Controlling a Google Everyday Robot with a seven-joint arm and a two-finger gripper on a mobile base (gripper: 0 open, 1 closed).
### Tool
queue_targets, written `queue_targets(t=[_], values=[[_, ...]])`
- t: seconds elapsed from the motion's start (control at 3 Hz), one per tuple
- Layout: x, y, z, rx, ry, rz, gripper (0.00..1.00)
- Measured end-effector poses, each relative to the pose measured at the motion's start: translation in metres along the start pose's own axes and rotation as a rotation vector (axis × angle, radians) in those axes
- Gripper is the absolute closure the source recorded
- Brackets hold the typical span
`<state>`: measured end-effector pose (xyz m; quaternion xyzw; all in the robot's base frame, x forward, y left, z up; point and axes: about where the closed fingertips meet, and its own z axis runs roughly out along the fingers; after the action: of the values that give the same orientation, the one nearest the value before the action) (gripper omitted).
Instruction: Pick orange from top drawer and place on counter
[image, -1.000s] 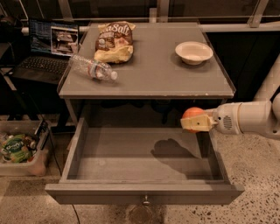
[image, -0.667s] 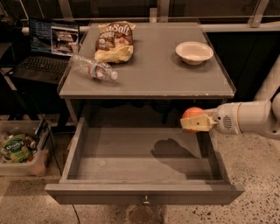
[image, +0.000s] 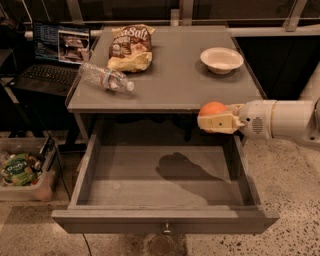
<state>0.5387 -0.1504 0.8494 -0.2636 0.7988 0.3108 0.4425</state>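
**While the drawer (image: 165, 220) stands open, the claw (image: 207, 120) grips the orange (image: 212, 108) over it**

At the far left, a bin (image: 22, 172) of packets sits on the floor, and an open laptop (image: 50, 57) with a lit screen stands behind it, beside the cabinet. On the left part of the worktop (image: 175, 87) a clear bottle (image: 106, 77) lies on its side, cap toward the right. A chip bag (image: 130, 47) lies just behind the bottle, and whether the two touch cannot be told. Below the worktop, the drawer is pulled fully out. Its floor shows only a dark shadow (image: 182, 167) near the middle, and a small round knob (image: 166, 230) sits at the centre of its front panel.

Toward the right, a white bowl (image: 221, 59) stands upright near the back of the worktop, well apart from the bag and the bottle. In front of the bowl and beyond the worktop's front edge, the orange is held in the air over the drawer's right rear corner. It appears to touch neither the drawer nor the worktop. The claw is closed on the fruit. Its pale fingers (image: 216, 122) clasp the lower half, so the rounded top stands clear above them, and they are only as far apart as the orange keeps them. The white arm (image: 285, 120) reaches in level from the right edge, and the claw points left.
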Motion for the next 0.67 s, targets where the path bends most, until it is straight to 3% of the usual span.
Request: queue_targets(t=[0.67], values=[[-0.046, 0.013, 0.044, -0.019, -0.046, -0.056, 1.0]])
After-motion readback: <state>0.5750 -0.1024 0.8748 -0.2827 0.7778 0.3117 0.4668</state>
